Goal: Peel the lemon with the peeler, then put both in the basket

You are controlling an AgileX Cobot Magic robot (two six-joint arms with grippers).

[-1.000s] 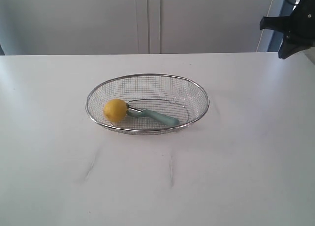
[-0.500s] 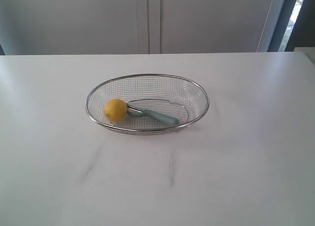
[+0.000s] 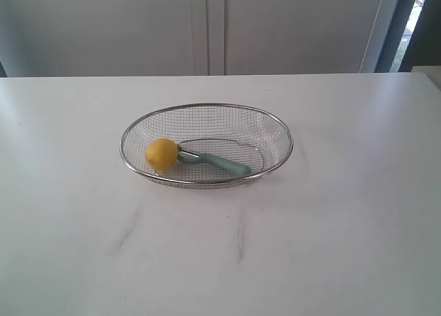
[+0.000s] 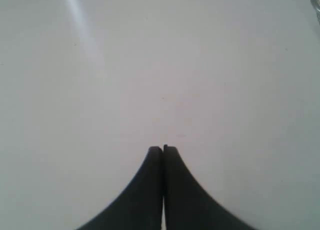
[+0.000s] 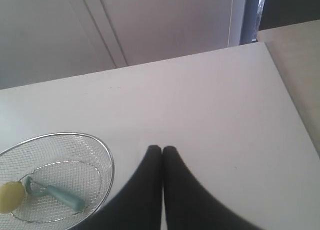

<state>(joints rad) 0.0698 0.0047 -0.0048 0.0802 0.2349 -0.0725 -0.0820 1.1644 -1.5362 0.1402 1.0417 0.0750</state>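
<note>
The silver mesh basket (image 3: 269, 127) stands mid-table. Inside it the yellow lemon (image 3: 162, 153) rests at the left end, touching the head of the teal-handled peeler (image 3: 219, 163), which lies across the basket floor. Neither arm appears in the exterior view. In the left wrist view my left gripper (image 4: 163, 149) is shut and empty over bare white table. In the right wrist view my right gripper (image 5: 162, 149) is shut and empty, off to one side of the basket (image 5: 107, 157), where the lemon (image 5: 10, 196) and peeler (image 5: 62, 195) also show.
The white table (image 3: 331, 247) runs to a far edge against grey cabinet doors (image 3: 207, 27). A table corner and a gap beside it show in the right wrist view (image 5: 265, 42). A sliver of basket rim (image 4: 317, 2) sits at the left wrist view's edge.
The right arm, visible at the upper right of the exterior view one second ago, has withdrawn out of that view. Basket, lemon and peeler have not moved.
</note>
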